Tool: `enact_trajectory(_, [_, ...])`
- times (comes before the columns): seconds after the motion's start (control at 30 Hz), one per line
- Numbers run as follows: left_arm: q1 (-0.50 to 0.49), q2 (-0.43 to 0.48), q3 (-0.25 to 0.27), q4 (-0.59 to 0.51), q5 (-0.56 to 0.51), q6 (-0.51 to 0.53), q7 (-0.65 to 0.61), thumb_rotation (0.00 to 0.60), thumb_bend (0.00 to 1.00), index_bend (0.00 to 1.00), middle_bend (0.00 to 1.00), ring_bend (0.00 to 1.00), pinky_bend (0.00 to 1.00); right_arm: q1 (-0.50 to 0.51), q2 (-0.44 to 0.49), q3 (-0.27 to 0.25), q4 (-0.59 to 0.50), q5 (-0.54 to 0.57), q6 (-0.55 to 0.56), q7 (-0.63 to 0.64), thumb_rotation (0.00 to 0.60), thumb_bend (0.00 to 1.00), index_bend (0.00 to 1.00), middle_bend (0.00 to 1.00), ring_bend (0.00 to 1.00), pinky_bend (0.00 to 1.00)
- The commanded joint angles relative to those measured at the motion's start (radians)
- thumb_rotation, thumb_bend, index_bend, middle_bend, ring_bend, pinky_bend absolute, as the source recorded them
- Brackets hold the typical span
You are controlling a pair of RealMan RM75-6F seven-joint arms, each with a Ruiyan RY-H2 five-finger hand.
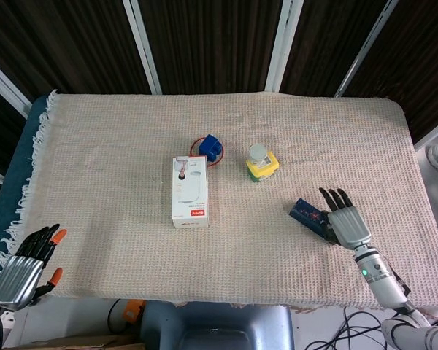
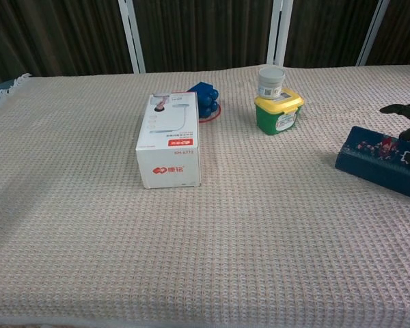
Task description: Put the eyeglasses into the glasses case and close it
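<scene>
Lying shut on the worktop (image 1: 95, 160), the glasses case (image 2: 383, 160) sat near its right edge, your right robot hand (image 1: 345, 219) gripping the case's right end. Your left robot hand (image 1: 23, 264) hung off the front-left corner, loosely apart, holding nothing.

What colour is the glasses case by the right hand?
Dark blue with a small multicoloured print, the glasses case shows best in the chest view.
</scene>
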Motion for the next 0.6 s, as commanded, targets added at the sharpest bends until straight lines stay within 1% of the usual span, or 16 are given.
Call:
enact_trajectory(0.03, [-0.002, -0.001, -0.001, -0.001, -0.003, -0.004, 0.003, 0.600, 0.39, 0.00, 0.00, 0.00, 0.13, 0.004, -0.013, 0.014, 0.031, 0.020, -0.022, 0.021, 0.600, 0.70, 0.71, 0.10, 0.00, 0.00])
enact_trajectory(0.13, [-0.003, -0.002, -0.002, -0.003, -0.007, -0.008, 0.006, 0.600, 0.39, 0.00, 0.00, 0.00, 0.13, 0.011, -0.022, 0.023, 0.058, 0.032, -0.042, 0.035, 0.600, 0.70, 0.71, 0.10, 0.00, 0.00])
enact_trajectory(0.27, [-0.004, -0.002, -0.002, -0.003, -0.009, -0.011, 0.008, 0.600, 0.39, 0.00, 0.00, 0.00, 0.13, 0.013, -0.028, 0.026, 0.075, 0.034, -0.047, 0.043, 0.600, 0.70, 0.67, 0.10, 0.00, 0.00])
enact_trajectory(0.3, [-0.004, -0.002, -0.003, -0.004, -0.009, -0.011, 0.009, 0.600, 0.39, 0.00, 0.00, 0.00, 0.13, 0.013, -0.029, 0.027, 0.078, 0.035, -0.048, 0.044, 0.600, 0.70, 0.66, 0.10, 0.00, 0.00])
enact_trajectory(0.37, [-0.005, -0.002, -0.003, -0.004, -0.011, -0.014, 0.009, 0.600, 0.39, 0.00, 0.00, 0.00, 0.13, 0.015, -0.034, 0.028, 0.094, 0.038, -0.054, 0.050, 0.600, 0.70, 0.58, 0.10, 0.00, 0.00])
enact_trajectory(0.4, [-0.006, -0.002, -0.003, -0.004, -0.013, -0.016, 0.010, 0.600, 0.39, 0.00, 0.00, 0.00, 0.13, 0.016, -0.036, 0.030, 0.105, 0.040, -0.059, 0.058, 0.600, 0.68, 0.55, 0.10, 0.00, 0.00])
enact_trajectory(0.43, [-0.007, -0.002, -0.004, -0.004, -0.015, -0.019, 0.010, 0.600, 0.39, 0.00, 0.00, 0.00, 0.14, 0.017, -0.038, 0.039, 0.124, 0.053, -0.068, 0.075, 0.600, 0.63, 0.52, 0.09, 0.00, 0.00])
enact_trajectory(0.5, [-0.007, -0.002, -0.004, -0.005, -0.016, -0.020, 0.011, 0.600, 0.39, 0.00, 0.00, 0.00, 0.14, 0.019, -0.044, 0.045, 0.145, 0.057, -0.071, 0.086, 0.600, 0.56, 0.50, 0.08, 0.00, 0.00])
enact_trajectory(0.6, [-0.008, -0.002, -0.004, -0.006, -0.017, -0.021, 0.012, 0.600, 0.39, 0.00, 0.00, 0.00, 0.14, 0.020, -0.050, 0.056, 0.167, 0.067, -0.076, 0.098, 0.600, 0.53, 0.49, 0.08, 0.00, 0.00])
